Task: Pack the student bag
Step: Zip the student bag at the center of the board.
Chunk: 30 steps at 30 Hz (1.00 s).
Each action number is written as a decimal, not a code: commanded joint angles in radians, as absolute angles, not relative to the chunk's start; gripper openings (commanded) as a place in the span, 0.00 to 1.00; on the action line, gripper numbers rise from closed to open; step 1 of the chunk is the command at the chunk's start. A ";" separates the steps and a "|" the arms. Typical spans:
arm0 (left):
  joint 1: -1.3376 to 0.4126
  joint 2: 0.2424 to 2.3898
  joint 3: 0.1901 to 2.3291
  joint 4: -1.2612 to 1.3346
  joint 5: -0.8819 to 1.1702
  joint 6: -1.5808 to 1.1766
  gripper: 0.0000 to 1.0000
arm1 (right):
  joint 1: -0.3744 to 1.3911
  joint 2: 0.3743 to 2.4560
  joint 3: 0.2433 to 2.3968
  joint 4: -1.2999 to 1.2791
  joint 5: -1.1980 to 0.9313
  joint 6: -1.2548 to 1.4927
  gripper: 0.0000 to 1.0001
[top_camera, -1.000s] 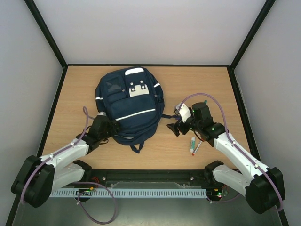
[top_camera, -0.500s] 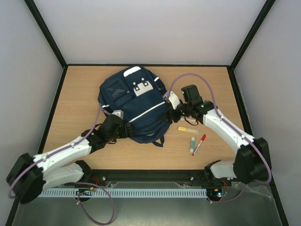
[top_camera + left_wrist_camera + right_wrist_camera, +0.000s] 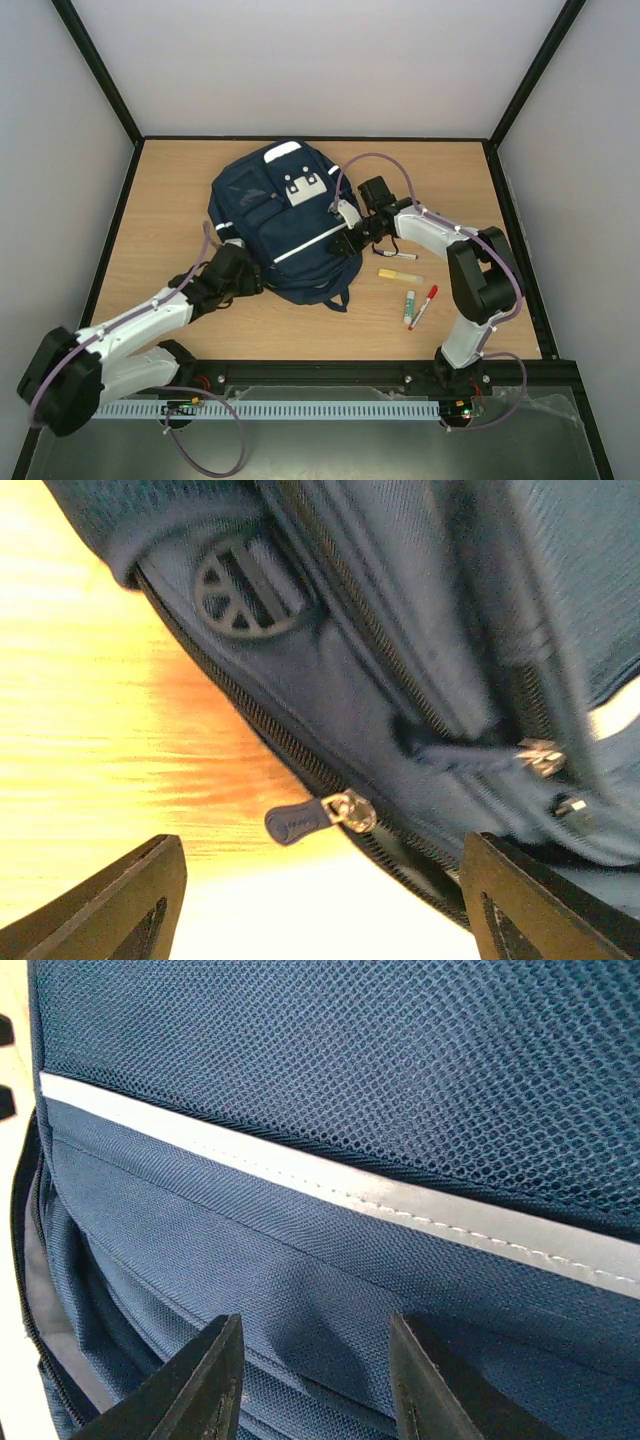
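Note:
The student bag (image 3: 285,215) is a large navy backpack with white stripes, lying flat at mid-table. My left gripper (image 3: 246,276) is at its lower left edge and stands open. In the left wrist view a navy zipper pull (image 3: 298,821) lies on the wood between the wide-apart fingers (image 3: 140,895), untouched, and the gripper (image 3: 322,865) holds nothing. My right gripper (image 3: 347,241) rests on the bag's right side. In the right wrist view its gripper (image 3: 315,1335) has its jaws partly apart against the navy fabric below a white stripe (image 3: 330,1175).
To the right of the bag lie a black marker (image 3: 398,255), a yellow highlighter (image 3: 400,274), a white-and-green stick (image 3: 409,306) and a red pen (image 3: 424,306). Black rails and grey walls border the wooden table (image 3: 170,190).
The right arm swung from the table onto the bag's right side and its jaws narrowed. The bag shifted slightly right. The left gripper drew back a little along the bag's lower left edge.

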<state>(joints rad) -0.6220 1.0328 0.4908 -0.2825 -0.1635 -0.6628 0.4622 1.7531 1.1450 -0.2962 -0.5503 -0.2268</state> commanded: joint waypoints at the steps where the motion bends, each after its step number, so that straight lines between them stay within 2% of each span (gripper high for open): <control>1: -0.619 1.129 0.538 -0.324 -0.124 -0.581 0.86 | 0.469 1.773 1.151 -0.350 -0.529 -0.215 0.41; 13: -0.691 1.196 0.544 -0.141 -0.068 -0.448 0.84 | 0.469 1.826 1.155 -0.368 -0.491 -0.222 0.41; 18: -0.784 1.228 0.537 -0.071 -0.155 -0.419 0.84 | 0.469 1.822 1.158 -0.374 -0.478 -0.224 0.41; 21: -0.800 1.261 0.545 -0.060 -0.139 -0.401 0.84 | 0.469 1.817 1.157 -0.374 -0.461 -0.228 0.41; 30: -0.854 1.289 0.539 0.067 -0.087 -0.402 0.83 | 0.469 1.672 1.158 -0.392 -0.442 -0.230 0.45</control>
<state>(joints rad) -0.8429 1.2610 0.5274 -0.0261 -0.1066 -0.4107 0.4706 1.7622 1.1530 -0.3134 -0.4732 -0.2249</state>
